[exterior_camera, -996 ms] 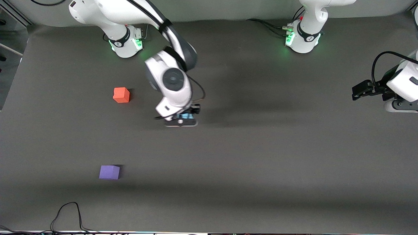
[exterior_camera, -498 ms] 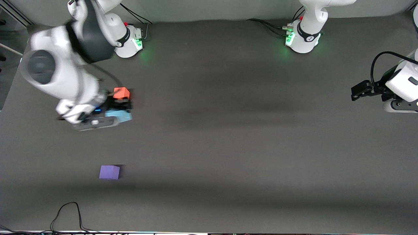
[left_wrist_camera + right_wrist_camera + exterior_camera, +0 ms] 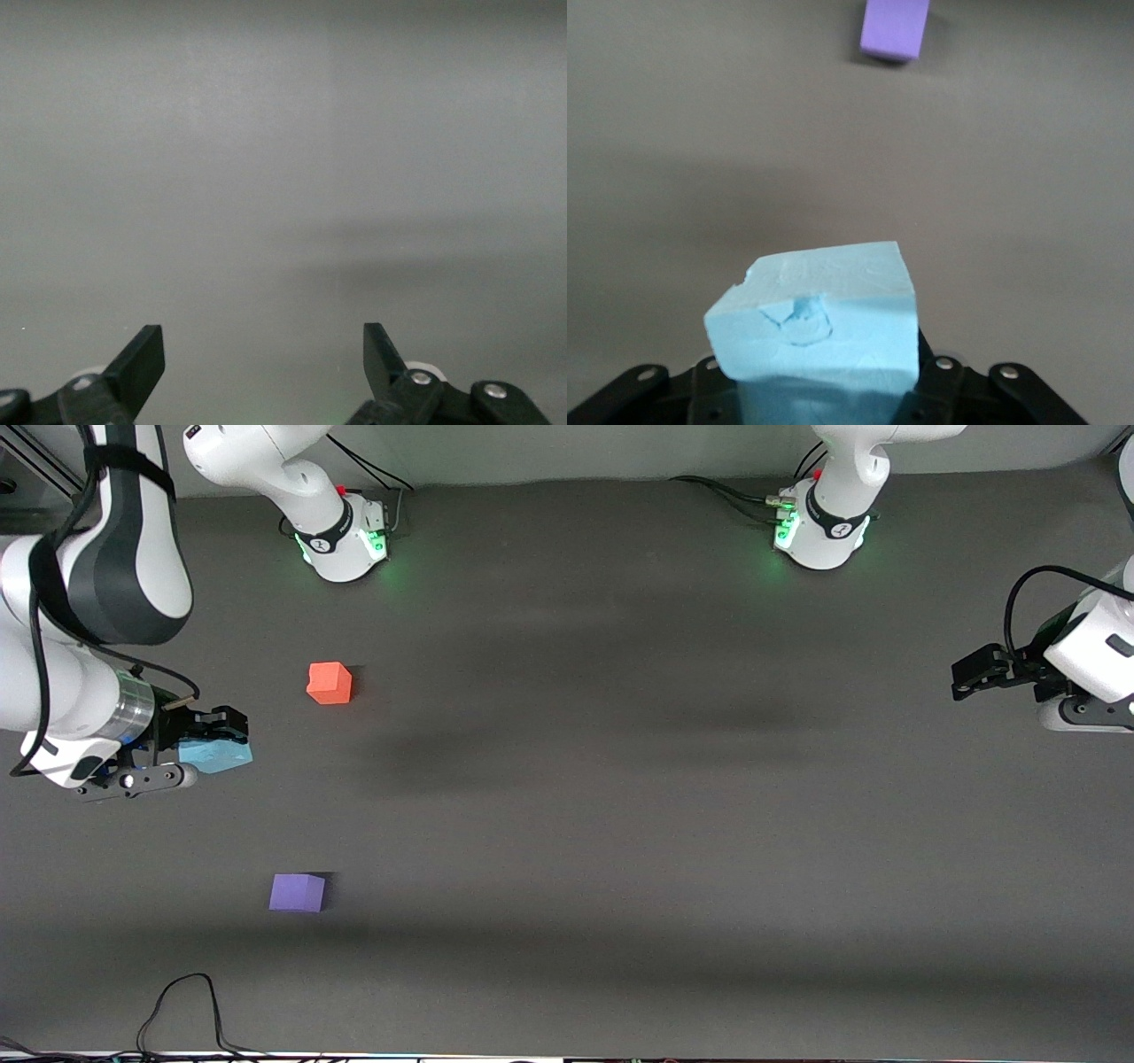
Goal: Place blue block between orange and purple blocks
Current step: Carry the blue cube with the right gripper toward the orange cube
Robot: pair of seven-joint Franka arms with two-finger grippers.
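My right gripper (image 3: 213, 742) is shut on the light blue block (image 3: 215, 755), held above the table near the right arm's end. In the right wrist view the blue block (image 3: 819, 323) fills the space between the jaws, with the purple block (image 3: 896, 28) on the table ahead. The orange block (image 3: 330, 683) sits on the table, farther from the front camera. The purple block (image 3: 298, 892) sits nearer to the front camera. My left gripper (image 3: 970, 673) waits open and empty at the left arm's end; its fingers (image 3: 142, 363) show apart over bare surface.
A black cable (image 3: 182, 1005) loops on the table at the edge nearest the front camera, toward the right arm's end. The two arm bases (image 3: 341, 536) stand along the table's edge farthest from the front camera.
My right gripper has swept with the blue block from over the table's middle past the orange block toward the right arm's end. The left arm has not moved.
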